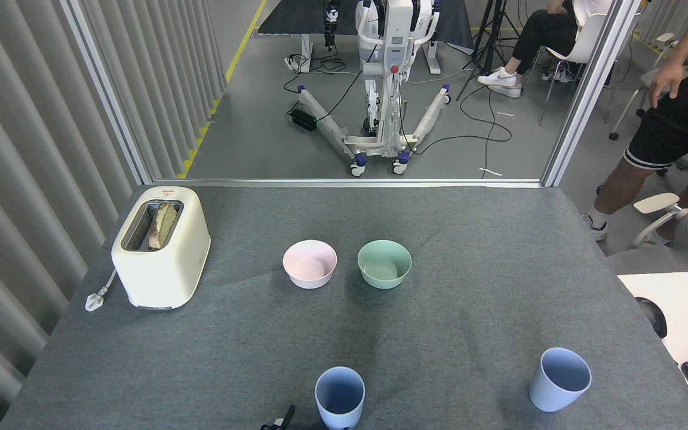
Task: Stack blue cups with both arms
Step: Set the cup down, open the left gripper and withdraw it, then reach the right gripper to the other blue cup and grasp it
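Two pale blue cups stand upright on the grey table [469, 239]. One blue cup [340, 397] is at the front edge near the middle; the other blue cup [559, 379] is at the front right. Only a black fingertip of my left gripper [283, 418] shows at the bottom edge, just left of the middle cup and apart from its wall. The rest of that gripper is cut off by the view's edge, so its state does not show. My right arm is out of view.
A pink bowl [310, 264] and a mint-green bowl [384, 263] sit side by side mid-table. A cream toaster [161, 246] with bread stands at the left. A person [672, 119] stands beyond the table's right edge, beside a white desk [678, 310].
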Robot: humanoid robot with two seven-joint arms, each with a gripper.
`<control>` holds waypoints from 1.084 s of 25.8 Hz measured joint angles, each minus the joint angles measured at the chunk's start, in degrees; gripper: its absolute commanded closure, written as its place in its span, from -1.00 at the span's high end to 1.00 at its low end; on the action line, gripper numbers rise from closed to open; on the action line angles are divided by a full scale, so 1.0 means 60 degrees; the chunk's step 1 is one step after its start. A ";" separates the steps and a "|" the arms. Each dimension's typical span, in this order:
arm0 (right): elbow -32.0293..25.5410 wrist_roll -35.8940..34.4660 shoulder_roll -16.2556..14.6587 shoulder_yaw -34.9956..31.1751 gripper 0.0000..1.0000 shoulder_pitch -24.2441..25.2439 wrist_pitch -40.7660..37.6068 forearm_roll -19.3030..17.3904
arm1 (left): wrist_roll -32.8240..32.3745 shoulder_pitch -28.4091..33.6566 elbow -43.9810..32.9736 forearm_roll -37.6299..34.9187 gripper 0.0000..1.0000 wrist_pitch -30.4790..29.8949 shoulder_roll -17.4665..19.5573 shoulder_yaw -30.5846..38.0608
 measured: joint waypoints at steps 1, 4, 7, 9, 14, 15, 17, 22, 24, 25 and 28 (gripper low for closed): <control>0.0003 0.0000 0.0002 0.0000 1.00 0.0000 -0.0001 0.0000 | 0.0000 0.0161 -0.0188 0.0014 1.00 -0.0028 0.0062 0.0062; 0.0027 -0.0001 0.0007 0.0001 1.00 0.0000 -0.0002 0.0000 | 0.0006 0.0599 -0.0745 0.0043 1.00 -0.0078 0.0248 0.0165; 0.0048 -0.0002 0.0008 -0.0008 1.00 -0.0007 -0.0002 0.0000 | 0.0007 0.1044 -0.1253 0.0073 1.00 -0.0083 0.0484 0.0214; 0.0075 -0.0010 0.0008 -0.0044 1.00 -0.0013 -0.0003 0.0000 | 0.0007 0.1392 -0.1547 0.0128 1.00 -0.0054 0.0652 0.0231; 0.0435 -0.0028 0.0047 -0.0386 1.00 -0.0056 0.0204 -0.0007 | 0.0036 0.2006 -0.2100 0.0990 1.00 0.0342 0.1016 0.0652; 0.0537 -0.0018 0.0047 -0.0527 1.00 -0.0086 0.0320 -0.0002 | 0.0038 0.2072 -0.2117 0.1247 1.00 0.0498 0.1052 0.0832; 0.0713 0.0022 0.0018 -0.0765 1.00 -0.0179 0.0542 0.0018 | 0.0039 0.2128 -0.2133 0.1826 1.00 0.0786 0.1083 0.1255; 0.1108 0.0083 -0.0121 -0.1146 1.00 -0.0661 0.0806 0.0049 | 0.0043 0.2191 -0.2124 0.2573 1.00 0.1057 0.1108 0.1957; 0.1329 0.0083 -0.0163 -0.1272 1.00 -0.0946 0.0999 0.0072 | 0.0044 0.2186 -0.2116 0.2645 1.00 0.1072 0.1109 0.2060; 0.1439 0.0090 -0.0184 -0.1308 1.00 -0.1064 0.1137 0.0082 | 0.0045 0.2191 -0.2111 0.2666 1.00 0.1076 0.1111 0.2084; 0.1721 0.0094 -0.0332 -0.1373 1.00 -0.1376 0.1508 0.0084 | 0.0047 0.2191 -0.2100 0.2693 1.00 0.1089 0.1111 0.2122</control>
